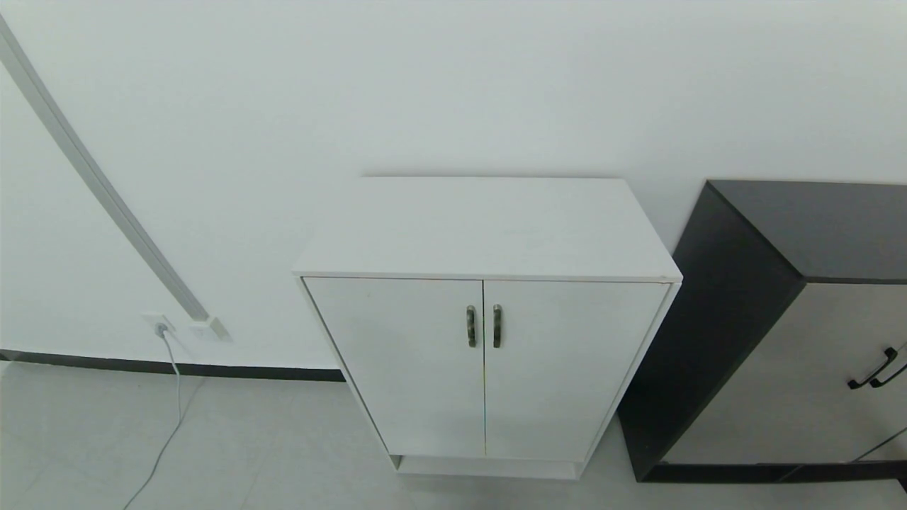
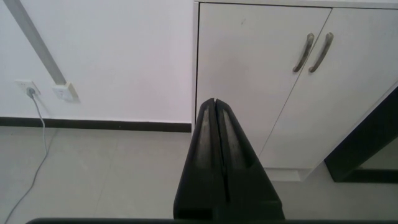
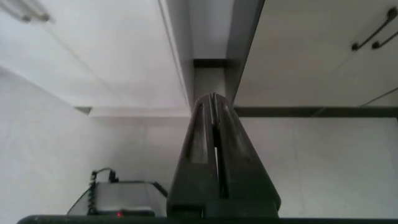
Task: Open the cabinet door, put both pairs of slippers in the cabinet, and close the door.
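A white cabinet (image 1: 489, 234) with two doors stands against the wall, both doors closed, with two dark metal handles (image 1: 483, 326) side by side at the middle seam. In the left wrist view the cabinet's left door (image 2: 255, 74) and its handles (image 2: 314, 53) lie ahead of my left gripper (image 2: 214, 102), which is shut and holds nothing, some way short of the cabinet. My right gripper (image 3: 214, 98) is shut and empty too, well above the floor, facing the gap between the white cabinet (image 3: 106, 56) and the dark one (image 3: 311, 50).
A black cabinet (image 1: 786, 304) with a grey door and black handles (image 1: 875, 368) stands close to the right of the white one. A wall socket (image 1: 159, 326) with a cable trailing over the floor is at the left. A grey conduit (image 1: 92, 170) runs diagonally up the wall.
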Robot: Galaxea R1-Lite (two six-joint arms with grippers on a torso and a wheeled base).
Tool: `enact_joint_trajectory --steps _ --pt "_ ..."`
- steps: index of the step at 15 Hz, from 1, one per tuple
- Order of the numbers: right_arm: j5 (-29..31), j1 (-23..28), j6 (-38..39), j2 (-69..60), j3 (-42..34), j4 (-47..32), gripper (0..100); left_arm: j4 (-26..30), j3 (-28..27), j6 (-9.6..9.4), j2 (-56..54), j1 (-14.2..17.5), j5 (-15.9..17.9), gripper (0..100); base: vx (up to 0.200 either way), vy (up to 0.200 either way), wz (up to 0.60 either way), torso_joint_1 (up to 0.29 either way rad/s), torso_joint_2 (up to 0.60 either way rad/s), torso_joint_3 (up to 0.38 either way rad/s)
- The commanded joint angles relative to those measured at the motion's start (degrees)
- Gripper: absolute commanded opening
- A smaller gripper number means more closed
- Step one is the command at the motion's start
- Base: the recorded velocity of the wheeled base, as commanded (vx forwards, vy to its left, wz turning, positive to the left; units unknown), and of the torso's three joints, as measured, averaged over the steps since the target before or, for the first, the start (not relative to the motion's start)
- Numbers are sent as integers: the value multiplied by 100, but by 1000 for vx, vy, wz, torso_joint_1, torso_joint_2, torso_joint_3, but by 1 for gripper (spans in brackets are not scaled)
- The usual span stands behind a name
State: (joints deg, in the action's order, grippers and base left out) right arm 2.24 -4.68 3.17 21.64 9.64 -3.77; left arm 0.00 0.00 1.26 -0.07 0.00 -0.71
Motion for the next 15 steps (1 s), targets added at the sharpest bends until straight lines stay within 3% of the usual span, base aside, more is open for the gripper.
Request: enact_joint_trajectory --steps 1,10,12,14,15 --pt "-207 -15 -9 -1399 -411 -432 0 0 0 -3 7 0 0 0 0 0 0 0 0 0" --pt "-268 -6 -80 -1610 -481 -344 0 0 0 -20 7 0 18 0 0 0 0 0 0 0" --pt "-84 -15 -53 -1610 -674 60 0 0 0 -20 7 0 18 0 0 0 0 0 0 0" --pt "-567 -15 237 -1610 -903 693 0 0 0 -20 7 0 18 0 0 0 0 0 0 0" --pt "-488 -15 -44 -1610 -920 746 0 0 0 -29 7 0 18 0 0 0 0 0 0 0"
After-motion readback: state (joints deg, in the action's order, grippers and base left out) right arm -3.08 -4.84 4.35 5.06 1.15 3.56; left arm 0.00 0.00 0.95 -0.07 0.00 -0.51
